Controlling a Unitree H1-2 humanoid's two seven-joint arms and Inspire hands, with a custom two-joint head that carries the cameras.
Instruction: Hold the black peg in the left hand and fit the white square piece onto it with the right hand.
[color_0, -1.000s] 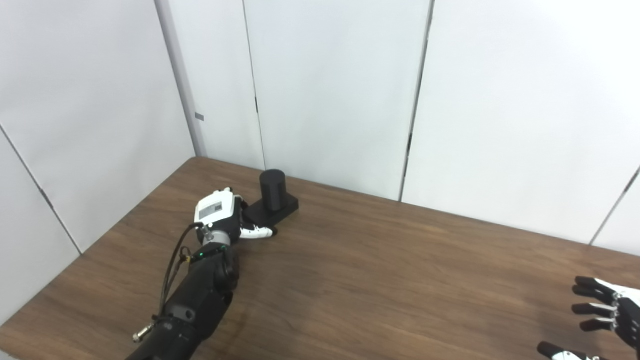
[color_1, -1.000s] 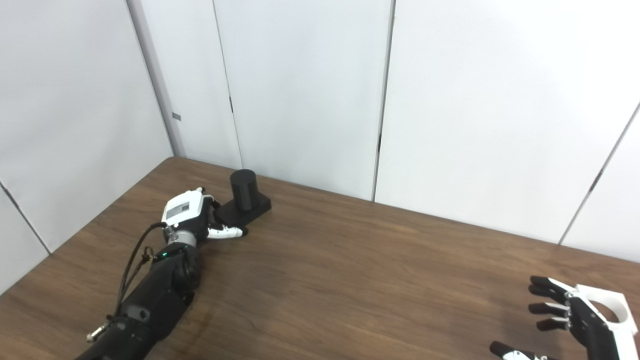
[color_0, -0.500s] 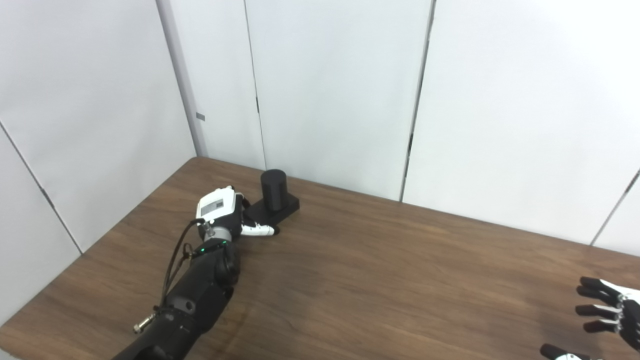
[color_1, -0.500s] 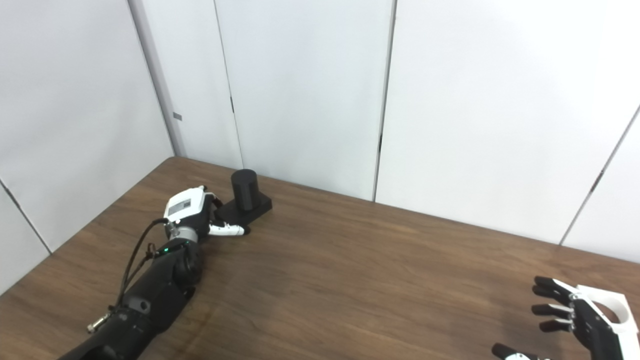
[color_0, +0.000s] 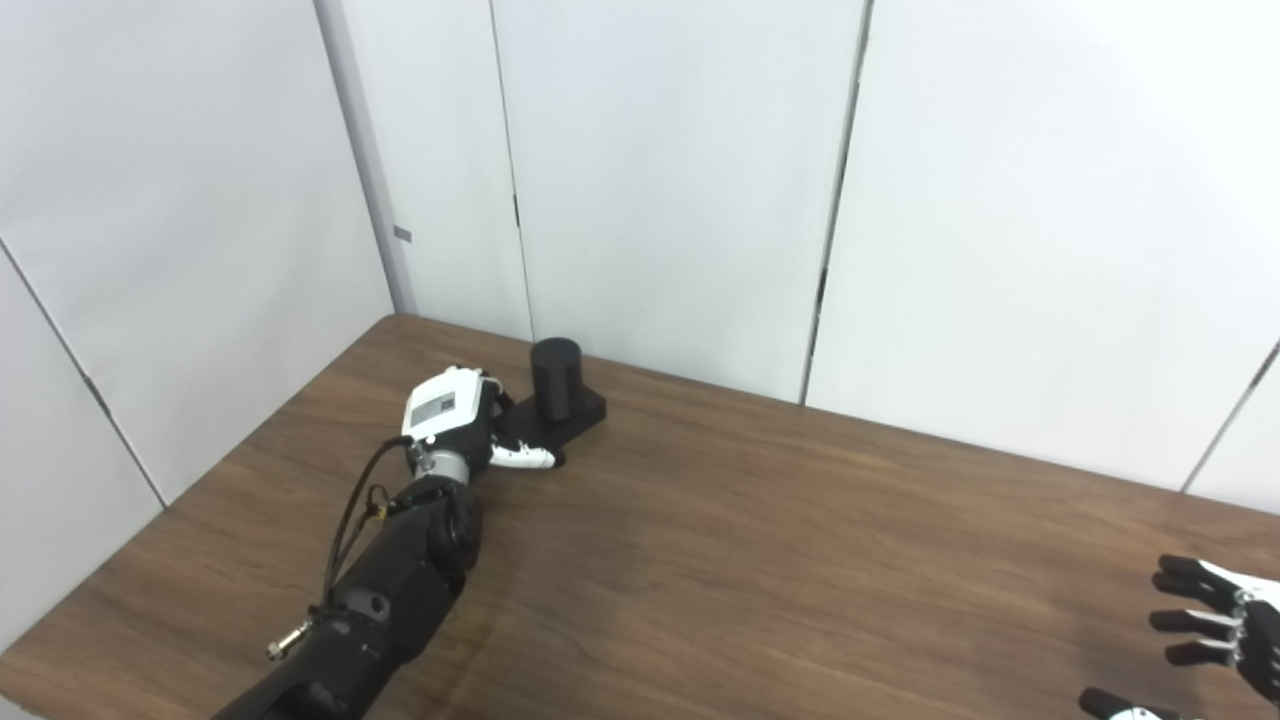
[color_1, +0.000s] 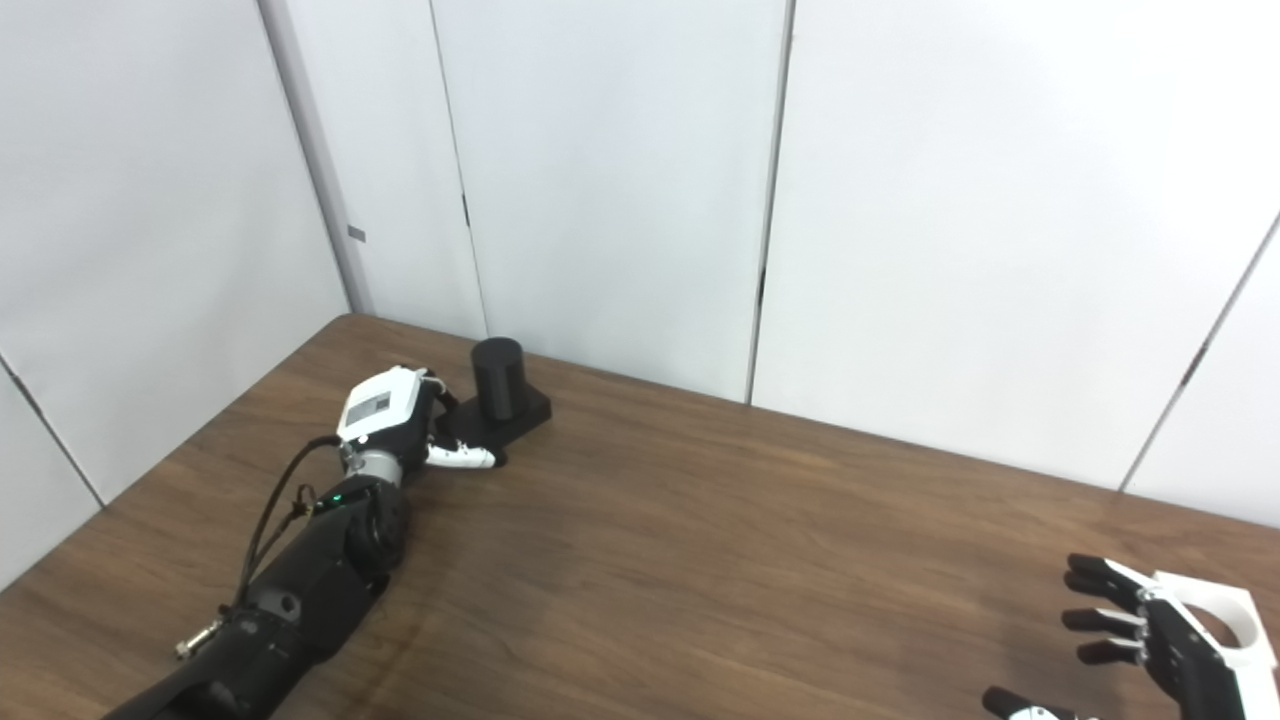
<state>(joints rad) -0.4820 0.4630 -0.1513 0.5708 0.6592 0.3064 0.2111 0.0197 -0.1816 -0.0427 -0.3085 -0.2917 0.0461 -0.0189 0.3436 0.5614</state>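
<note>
The black peg (color_0: 556, 372) is a short upright cylinder on a flat black base (color_0: 578, 412), standing at the table's far left. My left hand (color_0: 452, 425) rests against the base's left end. Its thumb lies stretched along the base's near edge, and its fingers reach over the base, mostly hidden by the back of the hand. The white square piece (color_1: 1228, 612) with a round hole lies at the near right, cut off by the picture's edge. My right hand (color_1: 1140, 645) hovers just left of it, fingers spread, holding nothing.
The brown wooden table (color_0: 760, 560) runs up to white wall panels (color_0: 660, 180) directly behind the peg. The table's left edge (color_0: 200, 480) lies close to my left forearm.
My left hand has pushed forward and slightly right, and the peg with its base has slid a little to the right. The right hand has drifted slightly right and down.
</note>
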